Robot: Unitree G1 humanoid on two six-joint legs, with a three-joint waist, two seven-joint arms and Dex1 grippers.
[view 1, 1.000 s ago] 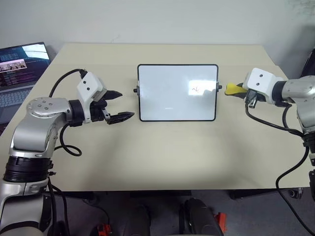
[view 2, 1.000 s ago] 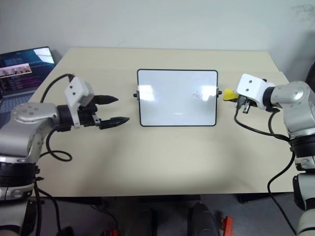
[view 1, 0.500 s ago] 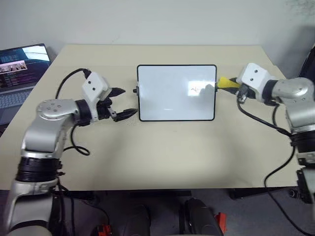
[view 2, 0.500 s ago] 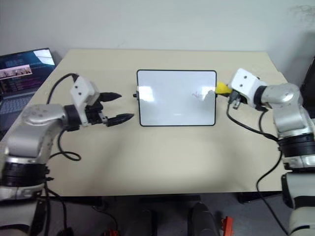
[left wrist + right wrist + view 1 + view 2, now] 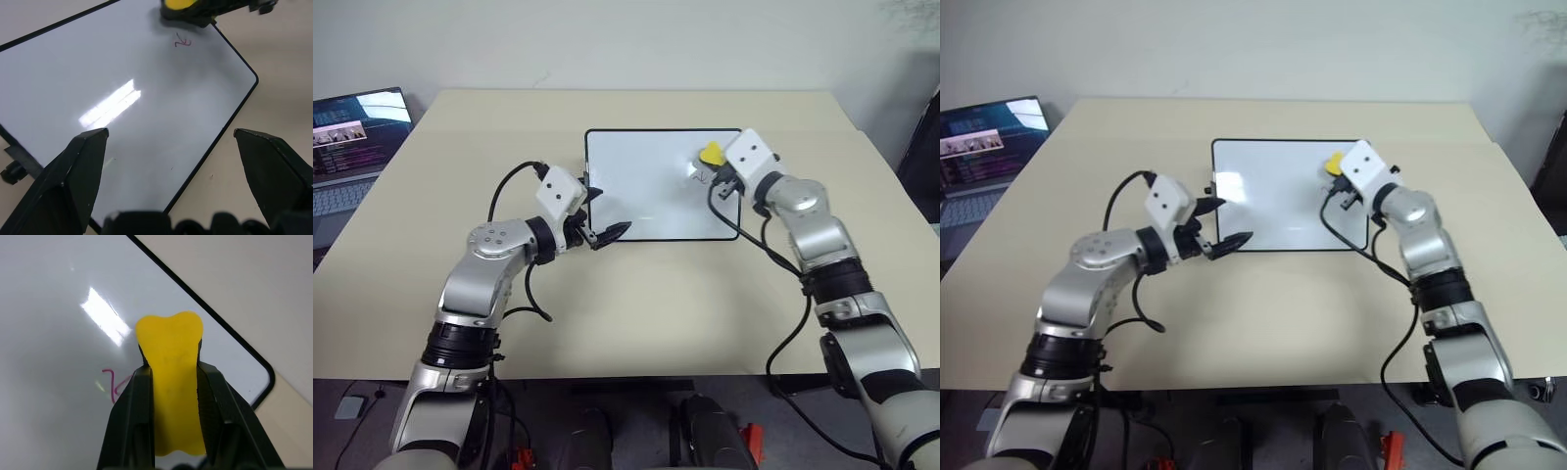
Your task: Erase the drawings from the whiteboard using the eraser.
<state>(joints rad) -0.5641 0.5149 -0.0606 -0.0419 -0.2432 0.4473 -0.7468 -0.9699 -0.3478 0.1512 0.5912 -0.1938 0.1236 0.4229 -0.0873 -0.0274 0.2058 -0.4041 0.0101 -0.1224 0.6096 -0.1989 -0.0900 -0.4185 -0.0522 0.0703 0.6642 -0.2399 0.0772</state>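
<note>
Yellow eraser (image 5: 171,382) clamped in right claw (image 5: 172,377) above whiteboard (image 5: 646,196) beside reddish drawing (image 5: 182,42); left claw (image 5: 171,147) spread wide.

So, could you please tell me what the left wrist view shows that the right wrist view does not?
Left wrist view alone: the left tool, open, and the whiteboard's near frame edge with the table beyond it. Right wrist view alone: the right tool shut on the eraser, close up. Both share the glossy board, its glare, the yellow eraser and the reddish drawing beside it.
</note>
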